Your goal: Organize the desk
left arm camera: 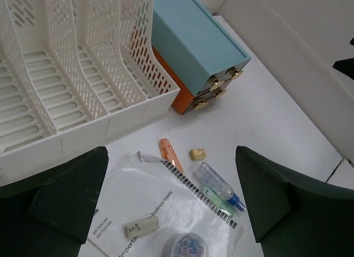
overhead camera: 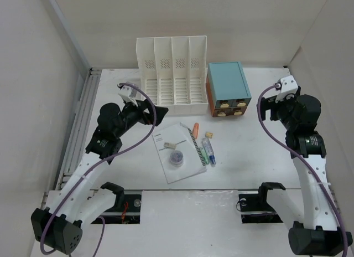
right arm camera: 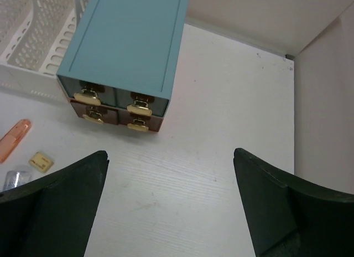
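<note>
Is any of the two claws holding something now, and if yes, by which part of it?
Nothing is held. The left claw and the right claw are both open and empty, above the desk.

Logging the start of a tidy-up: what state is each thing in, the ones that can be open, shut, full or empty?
File rack: upright, empty.
Drawer box: all four drawers shut.
Spiral booklet: closed, lying flat on the desk.
Left gripper: fingers open, holding nothing.
Right gripper: fingers open, holding nothing.
</note>
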Controlling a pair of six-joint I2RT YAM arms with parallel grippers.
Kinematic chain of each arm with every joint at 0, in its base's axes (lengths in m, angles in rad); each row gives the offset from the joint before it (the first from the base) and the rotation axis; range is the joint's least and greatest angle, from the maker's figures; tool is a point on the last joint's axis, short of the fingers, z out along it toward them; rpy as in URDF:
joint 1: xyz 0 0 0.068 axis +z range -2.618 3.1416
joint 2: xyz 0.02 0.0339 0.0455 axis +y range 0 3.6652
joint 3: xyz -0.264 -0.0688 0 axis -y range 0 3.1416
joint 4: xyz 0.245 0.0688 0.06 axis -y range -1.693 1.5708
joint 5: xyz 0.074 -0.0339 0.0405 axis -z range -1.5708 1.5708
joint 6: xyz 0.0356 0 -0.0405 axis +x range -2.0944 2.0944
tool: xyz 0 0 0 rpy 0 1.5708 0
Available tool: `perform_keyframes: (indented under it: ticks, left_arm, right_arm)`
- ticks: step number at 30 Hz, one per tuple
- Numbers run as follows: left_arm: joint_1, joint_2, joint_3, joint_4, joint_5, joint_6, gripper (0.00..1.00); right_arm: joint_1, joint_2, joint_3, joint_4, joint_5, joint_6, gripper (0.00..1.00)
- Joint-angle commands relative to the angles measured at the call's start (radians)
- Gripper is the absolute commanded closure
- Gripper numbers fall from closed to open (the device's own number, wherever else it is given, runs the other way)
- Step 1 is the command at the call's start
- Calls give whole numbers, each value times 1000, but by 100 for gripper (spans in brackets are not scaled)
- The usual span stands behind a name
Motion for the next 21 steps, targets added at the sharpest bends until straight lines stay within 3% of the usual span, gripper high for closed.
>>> perform_keyframes:
  ticks: [1,7,15,17,18,19,20,21]
  left_arm:
    - [5,19,30,-4,-14,-24,1]
    - [-5,74,53,-80,-14,-147,4]
    - [-24,-50,-33,-70,-102,-268,1]
    - [-48,-79,-71,-54,-103,-296,1]
    - [-48,-79,-88,-42,-103,-311,2]
    - [-63,-91,-102,-42,-103,-332,6]
    - [-73,-91,-127,-42,-115,-332,14]
    - [-73,-91,-139,-33,-115,-341,28]
  right_arm:
    - [-5,-18,27,28,-40,-13,0]
    - [-5,-15,-2,5,-106,-73,0]
    - [-5,-6,17,5,-103,-9,0]
    - [-5,-6,17,-6,-184,-36,0]
    - [-5,-6,17,-6,-204,-36,7]
    - [-5,-6,-2,-6,-225,-48,63]
    - [-5,18,-2,-6,-277,-58,100]
    - [-5,34,12,-50,-313,-58,100]
